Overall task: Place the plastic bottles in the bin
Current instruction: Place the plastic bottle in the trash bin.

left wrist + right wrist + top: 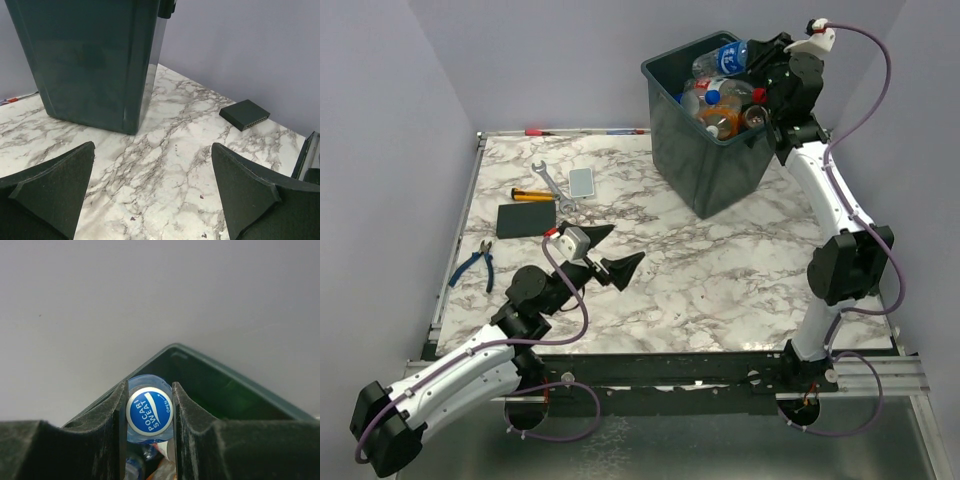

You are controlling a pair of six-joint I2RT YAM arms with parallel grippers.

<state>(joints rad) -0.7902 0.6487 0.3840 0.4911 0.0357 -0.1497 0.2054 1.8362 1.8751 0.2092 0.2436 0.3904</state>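
Plastic bottles (718, 100) fill the bin (715, 165), which stands far right on the table (720, 280) in the top view. The right end effector (752, 62) hangs over the bin's far corner, clamped on a blue-labelled bottle (725, 58) above the heap. I judge this is so that a release drops the bottle inside rather than onto the rim. The left end effector (613, 252) sits high over mid-table, jaws spread wide with nothing between them, seemingly parked out of its partner's way. No bottle shows loose on the table.

The left wrist view adds the bin's outer wall, standing flat on the marble. It also shows a small black box (245, 114) beyond the bin, which I cannot find from above.

Only the right wrist view shows the grip itself. Both fingers (112, 435) press the bottle's sides just behind its blue-and-white cap (149, 411), with the bin's inner corner behind and more bottles below.
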